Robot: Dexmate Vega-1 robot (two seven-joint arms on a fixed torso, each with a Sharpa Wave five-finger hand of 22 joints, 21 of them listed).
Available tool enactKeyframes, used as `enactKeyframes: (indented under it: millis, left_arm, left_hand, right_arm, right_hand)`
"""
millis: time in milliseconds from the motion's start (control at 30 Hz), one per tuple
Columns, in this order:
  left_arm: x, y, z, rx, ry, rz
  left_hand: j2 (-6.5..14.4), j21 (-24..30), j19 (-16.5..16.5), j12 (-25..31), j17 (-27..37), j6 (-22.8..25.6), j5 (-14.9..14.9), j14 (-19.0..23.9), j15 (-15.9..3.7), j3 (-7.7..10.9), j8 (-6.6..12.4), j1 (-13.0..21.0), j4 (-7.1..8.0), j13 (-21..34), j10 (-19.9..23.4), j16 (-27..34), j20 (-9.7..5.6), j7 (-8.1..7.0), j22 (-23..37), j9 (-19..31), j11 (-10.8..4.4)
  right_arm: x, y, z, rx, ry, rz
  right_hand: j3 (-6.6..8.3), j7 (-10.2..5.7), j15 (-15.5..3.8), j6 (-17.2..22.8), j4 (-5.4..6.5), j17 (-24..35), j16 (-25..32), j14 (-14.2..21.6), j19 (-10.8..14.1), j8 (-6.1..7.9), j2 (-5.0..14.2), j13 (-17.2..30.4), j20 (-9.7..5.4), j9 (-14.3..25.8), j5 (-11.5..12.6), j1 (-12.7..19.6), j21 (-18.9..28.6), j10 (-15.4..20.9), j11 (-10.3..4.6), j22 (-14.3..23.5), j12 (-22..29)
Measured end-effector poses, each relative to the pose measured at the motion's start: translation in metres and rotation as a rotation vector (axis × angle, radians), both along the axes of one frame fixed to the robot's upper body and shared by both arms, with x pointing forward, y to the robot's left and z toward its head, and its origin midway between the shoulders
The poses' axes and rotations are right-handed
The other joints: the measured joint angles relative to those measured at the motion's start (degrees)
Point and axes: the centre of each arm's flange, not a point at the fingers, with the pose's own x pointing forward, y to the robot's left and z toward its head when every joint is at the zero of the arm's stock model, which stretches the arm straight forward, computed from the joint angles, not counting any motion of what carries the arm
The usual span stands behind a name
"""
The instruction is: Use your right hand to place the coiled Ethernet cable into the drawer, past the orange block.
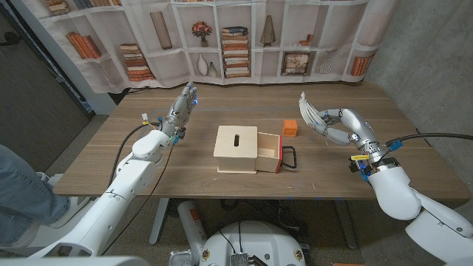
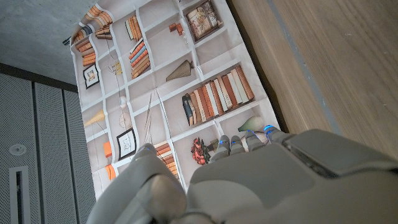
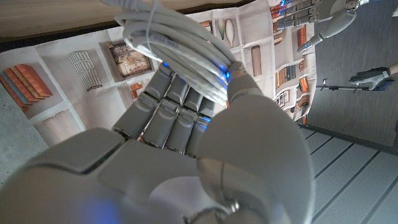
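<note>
My right hand (image 1: 334, 124) is raised over the table's right side and grips the coiled white Ethernet cable (image 1: 310, 111). In the right wrist view the cable coil (image 3: 174, 38) lies across the fingers (image 3: 169, 106), with the thumb pressed on it. A small wooden drawer box (image 1: 236, 150) stands at the table's middle, its drawer (image 1: 269, 152) pulled out to the right with a black handle (image 1: 290, 157). The orange block (image 1: 290, 128) sits just behind the drawer, between it and my right hand. My left hand (image 1: 181, 109) is held up at the left with fingers extended, holding nothing.
The wooden table (image 1: 222, 103) runs back to a curtain printed with bookshelves (image 1: 236, 37). A person's knee in jeans (image 1: 18, 185) shows at the left edge. The concrete wall (image 1: 436, 66) rises on the right.
</note>
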Motion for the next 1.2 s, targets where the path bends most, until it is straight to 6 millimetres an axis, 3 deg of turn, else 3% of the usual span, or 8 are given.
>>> enactKeyframes:
  millis: [1200]
  left_arm:
    - [0.001,0.007,-0.002,-0.008,0.006,0.007]
  left_hand:
    - [0.3,0.0,0.0,0.0,0.0,0.0,0.0,0.0,0.00,-0.47,0.00,0.3,0.01,0.0,0.0,0.0,0.00,0.00,0.0,0.0,0.00]
  right_arm:
    - [-0.009,0.028,0.013,-0.034,-0.051,0.134]
  right_hand:
    - [-0.47,-0.10,-0.31,0.1,0.00,0.2,0.0,0.7,0.0,-0.25,0.00,0.0,0.00,-0.1,-0.1,0.0,1.0,0.1,-0.07,0.0,0.0]
